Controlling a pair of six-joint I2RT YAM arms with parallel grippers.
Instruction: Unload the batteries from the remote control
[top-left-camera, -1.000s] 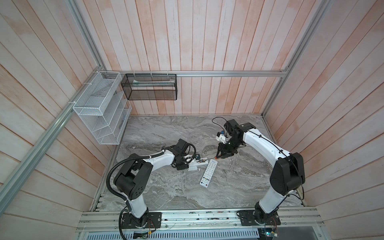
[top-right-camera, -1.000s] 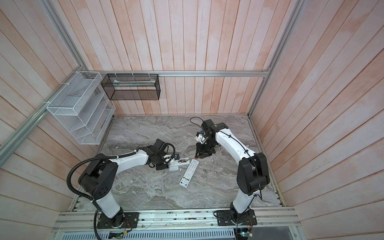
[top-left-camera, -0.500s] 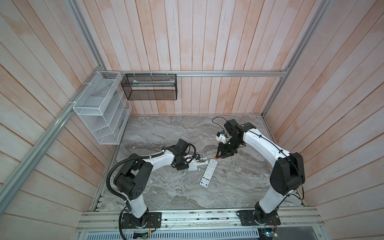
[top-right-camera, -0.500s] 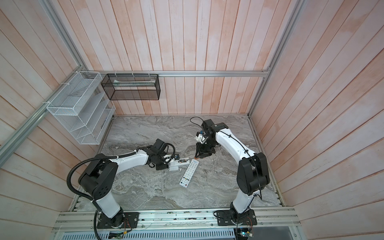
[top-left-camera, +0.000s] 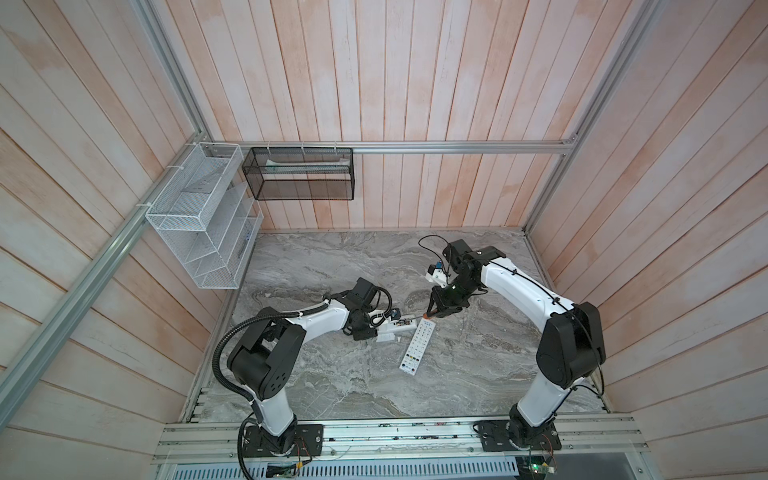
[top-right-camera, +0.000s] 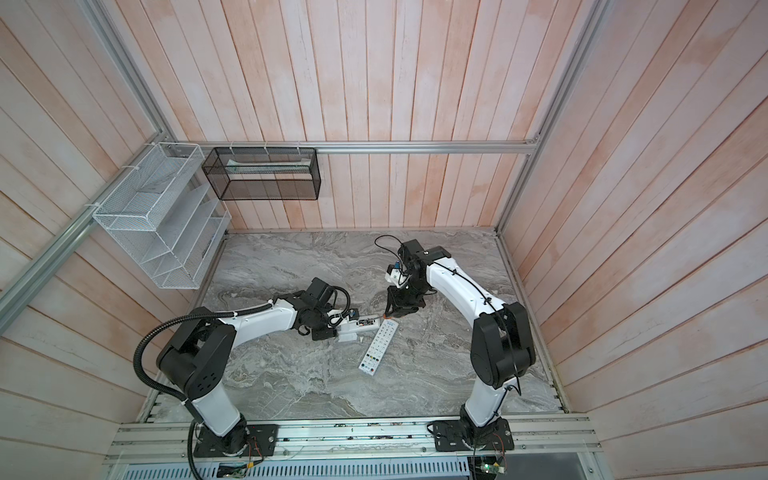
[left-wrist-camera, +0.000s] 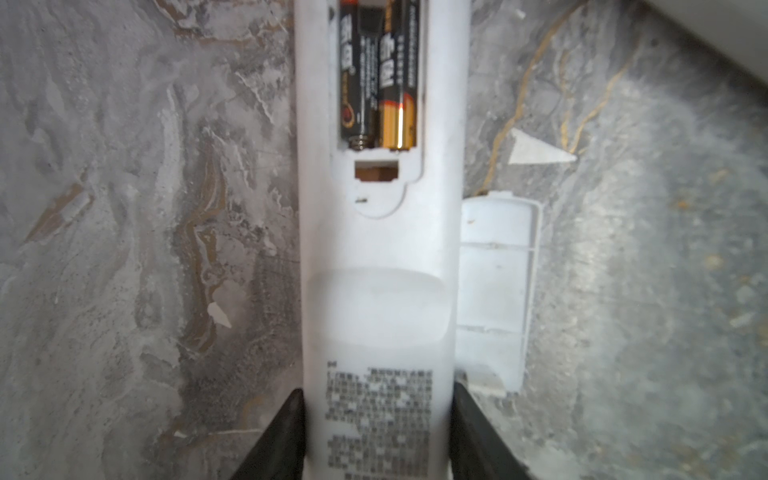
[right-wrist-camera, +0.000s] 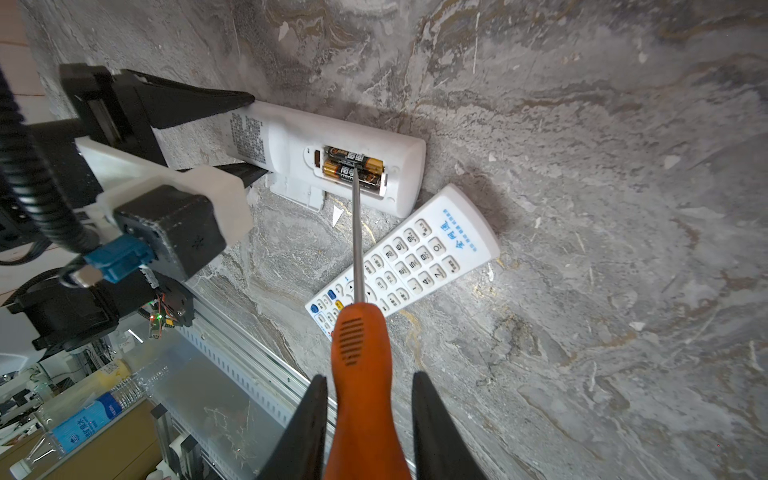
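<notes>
At the left, the left gripper (left-wrist-camera: 376, 419) is clamped on the two long sides of the white remote control (left-wrist-camera: 380, 257). The remote lies back-up on the marble table (right-wrist-camera: 582, 208) and runs from the gripper toward 3 o'clock in both top views. Its compartment is open, and the batteries (right-wrist-camera: 353, 168) (two show, side by side, none out yet) sit in it near the free end. The battery cover (left-wrist-camera: 494, 291) lies flat just beside the body, at about 6 o'clock in a top view. A second remote (right-wrist-camera: 415, 253), buttons up, stretches from that free end toward 7 o'clock. Further right, the right gripper (right-wrist-camera: 369, 376) pinches the orange handle of the screwdriver (right-wrist-camera: 361, 374). Its shaft slants in from 2 o'clock, with the tip at the seam between the two batteries. The step in hand looks like prying out the first cell. To do it well, I would shift the tip from the seam into the gap at the cell's end. Then lever gently upward and keep the left clamp firm so the body cannot pivot.
</notes>
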